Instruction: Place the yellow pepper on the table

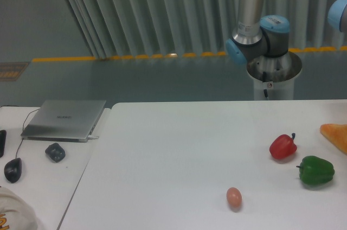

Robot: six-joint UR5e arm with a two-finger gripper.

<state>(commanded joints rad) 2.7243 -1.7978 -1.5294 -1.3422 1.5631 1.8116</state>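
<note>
Table: big white top (179,148), it fills most of the view and holds the food.
Robot arm: grey and blue (259,34), its base stands behind the far edge of the table, and the arm goes up and out of the top of the view.
Gripper: not in view, so I cannot tell if the jaws are spread, pressed together or pinching something.
Desk: narrower white one (38,159) to the left, touching or just beside the table.
Laptop: grey and closed (65,120), it lies on the desk.
Orange piece: flat wedge (336,135) at the right edge, partly cut off.
Green pepper: sits near the right edge (316,170).
Red pepper: sits just beside the green one (283,147), a bit farther back.
Egg: small and pinkish (233,197), alone near the front.
Yellow pepper: I cannot see it anywhere (it may be up with the gripper, out of view).
Done so far: no yellow pepper lies on the table, so I think the job is not finished.
Left to do: I think the pepper has to come down onto a bare white spot and be let go.
</note>
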